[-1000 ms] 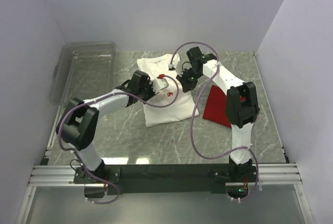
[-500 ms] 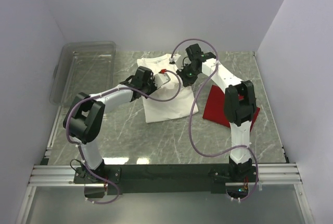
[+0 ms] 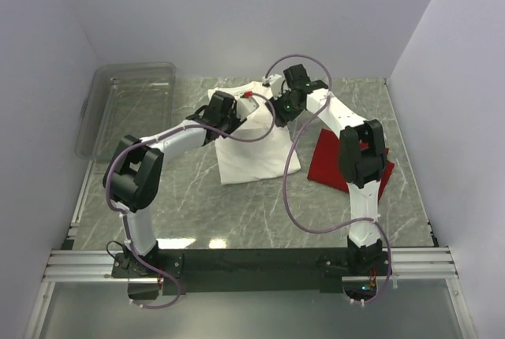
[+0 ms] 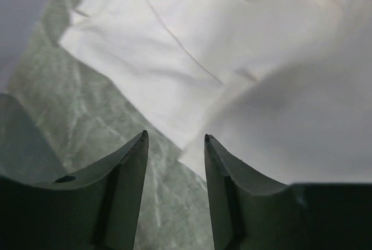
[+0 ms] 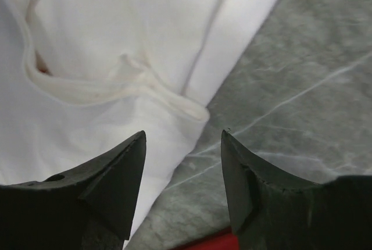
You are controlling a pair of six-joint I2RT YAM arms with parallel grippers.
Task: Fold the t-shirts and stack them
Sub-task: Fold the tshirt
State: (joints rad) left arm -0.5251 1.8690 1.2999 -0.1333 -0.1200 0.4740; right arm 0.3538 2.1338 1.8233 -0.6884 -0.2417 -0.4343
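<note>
Left wrist: left gripper parted, empty — white t-shirt below; right gripper likewise.

1. The folded t-shirt lies on the table, beneath the left pincer and right pincer.
2. The other t-shirt lies right of the right pincer, apart.
3. The bin sits left of the left pincer.
</note>
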